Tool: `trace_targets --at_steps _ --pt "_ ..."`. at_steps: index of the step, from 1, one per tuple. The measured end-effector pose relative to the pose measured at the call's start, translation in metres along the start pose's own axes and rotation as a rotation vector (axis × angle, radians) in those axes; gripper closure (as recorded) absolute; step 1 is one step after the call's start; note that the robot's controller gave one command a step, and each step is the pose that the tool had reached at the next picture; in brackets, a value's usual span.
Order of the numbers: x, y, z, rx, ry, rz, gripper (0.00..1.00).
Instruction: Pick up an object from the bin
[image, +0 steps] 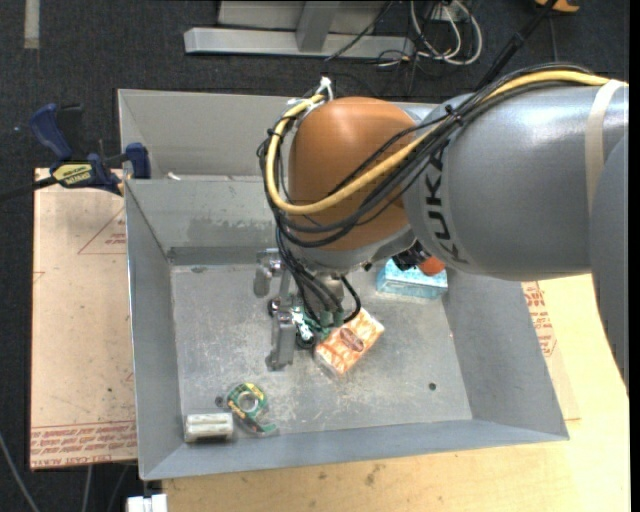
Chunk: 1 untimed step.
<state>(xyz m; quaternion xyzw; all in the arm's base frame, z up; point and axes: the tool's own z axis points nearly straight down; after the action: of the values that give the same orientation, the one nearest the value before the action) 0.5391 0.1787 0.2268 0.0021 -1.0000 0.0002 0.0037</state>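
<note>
The grey bin (150, 300) slopes inward, gathering its things on the flat floor. The gripper (283, 338) hangs low at mid-floor, apart or together I cannot tell, just beside an orange-and-white patterned packet (350, 343), likely its target; a small silver cylinder (208, 427) lies well apart.

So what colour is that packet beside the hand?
The packet is orange with white markings, camera view.

Grey bin (210, 320) floor: orange packet (350, 345) mid, teal box (410, 282) behind it, silvery cylinder (208, 427) front-left, greenish coiled bit (248, 403) beside it, maybe wire.
</note>
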Motion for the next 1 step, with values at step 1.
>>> trace_targets --at_steps 1 --pt "-0.0017 -0.0011 -0.0049 -0.002 -0.008 0.004 0.0"
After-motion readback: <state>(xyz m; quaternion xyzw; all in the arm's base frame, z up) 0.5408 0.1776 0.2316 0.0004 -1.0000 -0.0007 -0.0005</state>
